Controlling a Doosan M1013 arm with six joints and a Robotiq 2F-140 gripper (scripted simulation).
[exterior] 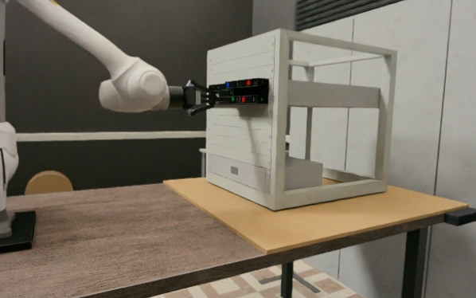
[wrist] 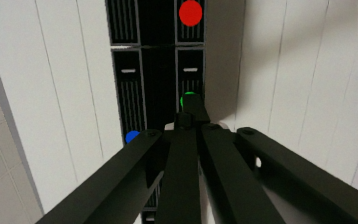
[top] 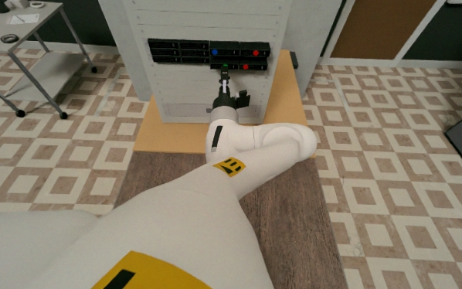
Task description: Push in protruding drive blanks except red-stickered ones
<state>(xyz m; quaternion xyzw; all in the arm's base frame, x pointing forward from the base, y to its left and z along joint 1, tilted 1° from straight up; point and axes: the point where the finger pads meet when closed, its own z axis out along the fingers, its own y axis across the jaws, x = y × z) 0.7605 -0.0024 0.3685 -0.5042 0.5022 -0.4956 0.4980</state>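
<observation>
Jaws shut on nothing, the gripper (top: 224,76) presses the green blank (top: 224,66). Next probably a straight, gentle push so the rack (exterior: 280,119) stays put.

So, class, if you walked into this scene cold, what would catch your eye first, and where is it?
The white arm, its shut gripper pressed against the green-stickered drive blank on the front of the white rack. Beside it sit coloured dots: a blue-stickered blank above, and two red-stickered blanks to the right.
</observation>
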